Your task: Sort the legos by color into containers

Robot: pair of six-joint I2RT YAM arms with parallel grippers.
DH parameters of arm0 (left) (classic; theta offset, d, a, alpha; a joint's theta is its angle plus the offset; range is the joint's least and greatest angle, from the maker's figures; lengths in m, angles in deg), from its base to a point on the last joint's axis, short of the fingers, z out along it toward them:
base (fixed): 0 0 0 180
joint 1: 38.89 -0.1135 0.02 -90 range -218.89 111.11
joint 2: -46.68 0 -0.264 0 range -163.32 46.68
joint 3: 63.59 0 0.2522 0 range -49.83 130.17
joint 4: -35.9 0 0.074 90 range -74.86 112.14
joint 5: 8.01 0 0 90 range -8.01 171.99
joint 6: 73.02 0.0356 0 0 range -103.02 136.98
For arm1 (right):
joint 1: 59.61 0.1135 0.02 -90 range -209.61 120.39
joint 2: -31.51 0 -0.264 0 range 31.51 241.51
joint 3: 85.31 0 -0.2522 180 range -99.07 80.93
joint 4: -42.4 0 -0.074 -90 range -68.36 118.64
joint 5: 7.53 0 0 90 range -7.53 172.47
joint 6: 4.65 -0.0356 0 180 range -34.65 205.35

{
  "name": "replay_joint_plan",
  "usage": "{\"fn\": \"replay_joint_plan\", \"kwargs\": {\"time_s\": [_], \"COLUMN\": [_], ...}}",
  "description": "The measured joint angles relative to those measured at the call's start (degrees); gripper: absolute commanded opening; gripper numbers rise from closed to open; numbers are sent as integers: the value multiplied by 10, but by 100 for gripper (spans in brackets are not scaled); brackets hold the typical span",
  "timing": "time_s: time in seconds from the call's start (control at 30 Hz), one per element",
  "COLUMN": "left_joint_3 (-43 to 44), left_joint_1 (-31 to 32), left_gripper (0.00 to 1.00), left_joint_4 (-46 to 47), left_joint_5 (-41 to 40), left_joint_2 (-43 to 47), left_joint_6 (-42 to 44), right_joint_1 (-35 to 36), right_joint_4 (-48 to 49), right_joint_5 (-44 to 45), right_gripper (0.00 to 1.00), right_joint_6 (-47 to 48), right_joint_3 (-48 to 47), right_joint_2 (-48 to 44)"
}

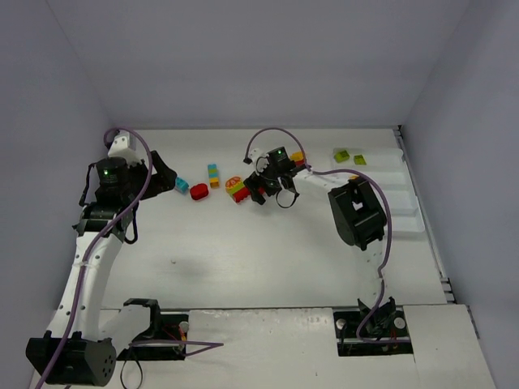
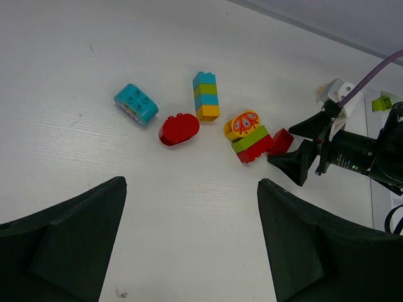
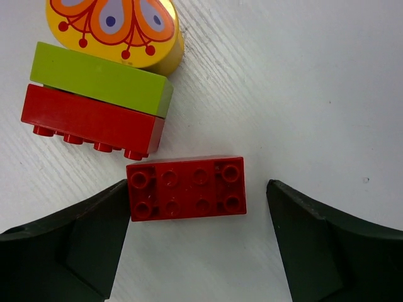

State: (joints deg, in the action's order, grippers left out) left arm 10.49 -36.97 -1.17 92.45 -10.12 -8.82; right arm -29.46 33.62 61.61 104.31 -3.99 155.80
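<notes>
A red flat brick (image 3: 186, 187) lies studs up on the table between the fingers of my open right gripper (image 3: 198, 189); the left finger touches its end, the right finger stands apart. Beside it lies a yellow, lime and red stack (image 3: 101, 82). From above, my right gripper (image 1: 258, 193) is low over this spot, next to the stack (image 1: 236, 189). My left gripper (image 1: 162, 174) is open and empty, near a cyan brick (image 1: 182, 185), a red rounded brick (image 1: 199, 192) and a cyan, green and orange stack (image 1: 213, 175). Two green bricks (image 1: 341, 155) lie in the white tray (image 1: 397, 203).
An orange and red brick (image 1: 298, 158) sits just behind the right wrist. The tray runs along the right wall. In the left wrist view the cyan brick (image 2: 136, 104), red rounded brick (image 2: 179, 128) and tall stack (image 2: 206, 95) lie ahead of the fingers.
</notes>
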Motion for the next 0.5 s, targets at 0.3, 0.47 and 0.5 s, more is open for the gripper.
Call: {"fn": "replay_joint_plan", "kwargs": {"time_s": [0.3,0.47,0.5], "left_joint_3": [0,0,0], "left_joint_1": [0,0,0], "left_gripper": [78,78,78], "left_joint_4": [0,0,0], "left_joint_5": [0,0,0], "left_joint_2": [0,0,0], "left_joint_6": [0,0,0], "right_joint_1": [0,-24,-37], "right_joint_4": [35,53,53], "right_joint_5": [21,60,72], "right_gripper": [16,13,14], "right_joint_6": [-16,-53,-61], "right_joint_3": [23,120,140], "right_joint_2": [-10,-80,-101]}}
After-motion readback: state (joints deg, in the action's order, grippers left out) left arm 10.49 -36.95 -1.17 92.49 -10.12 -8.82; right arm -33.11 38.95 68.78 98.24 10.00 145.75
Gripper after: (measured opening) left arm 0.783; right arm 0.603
